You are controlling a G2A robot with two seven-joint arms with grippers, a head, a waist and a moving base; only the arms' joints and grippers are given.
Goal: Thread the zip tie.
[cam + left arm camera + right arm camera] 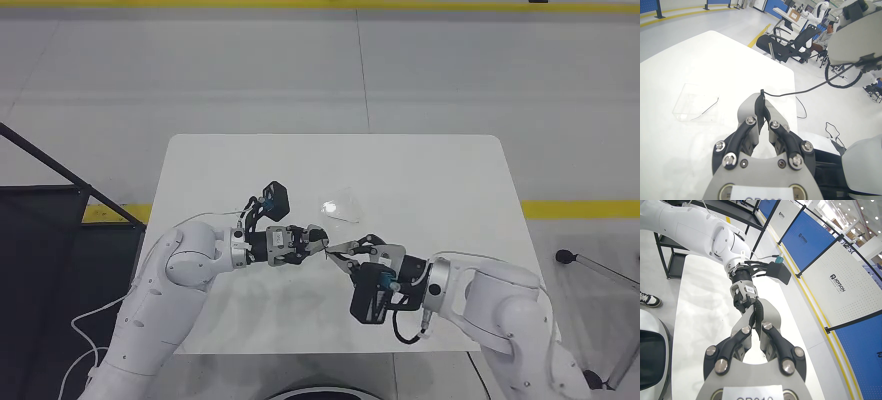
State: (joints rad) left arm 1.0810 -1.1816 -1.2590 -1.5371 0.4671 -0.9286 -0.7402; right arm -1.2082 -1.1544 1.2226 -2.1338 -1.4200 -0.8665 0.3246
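A black zip tie (762, 92) is pinched in my left gripper (761, 98), which is shut on it, and its small head pokes out past the fingertips. In the top view both grippers meet tip to tip above the table's middle front, with the left gripper (318, 243) facing the right gripper (338, 250). A thin dark strap (343, 243) runs between them. In the right wrist view my right gripper (756, 303) has its pads pressed together on the strap's end, right against the left gripper (745, 303).
A clear plastic tray (340, 205) lies on the white table (430, 170) just beyond the grippers. A second black zip tie (707, 109) lies in the tray (683, 98). The table edge runs close behind the right arm.
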